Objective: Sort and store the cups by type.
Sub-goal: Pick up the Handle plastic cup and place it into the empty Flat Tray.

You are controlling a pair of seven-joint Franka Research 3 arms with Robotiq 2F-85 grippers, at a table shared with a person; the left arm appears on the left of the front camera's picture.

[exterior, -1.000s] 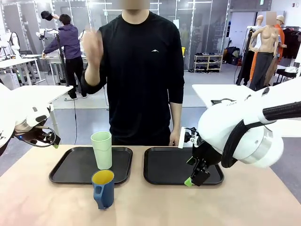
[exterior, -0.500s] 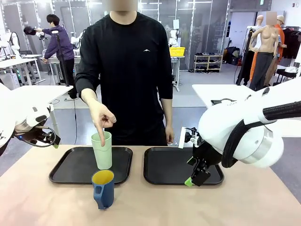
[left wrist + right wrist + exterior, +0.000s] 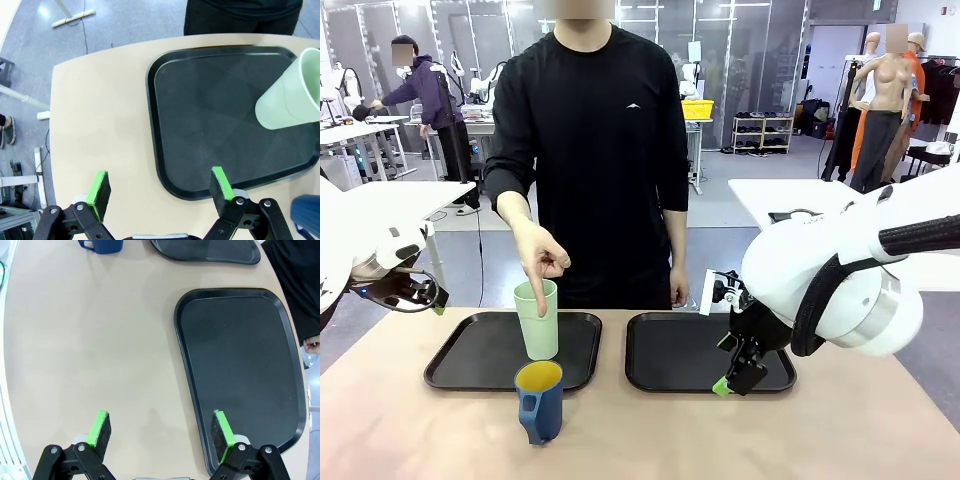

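At far left, the robot's left hand [image 3: 160,184] is held wide open and unloaded above the tabletop [image 3: 740,440]. The mint-green tumbler [image 3: 538,325] is stood upright on the left tray [image 3: 465,362], its rim pointed at by the person's finger [image 3: 540,300], and the blue mug [image 3: 540,402] is set just before that tray. The robot's right hand [image 3: 730,380] is held open, also unloaded, over the right tray [image 3: 670,362].

Two cups out there: one mint tumbler [image 3: 537,322], one blue mug [image 3: 540,402]. Two black trays, left tray [image 3: 470,360] and right tray [image 3: 670,357]. Two claws: left claw [image 3: 160,185], right claw [image 3: 160,433].
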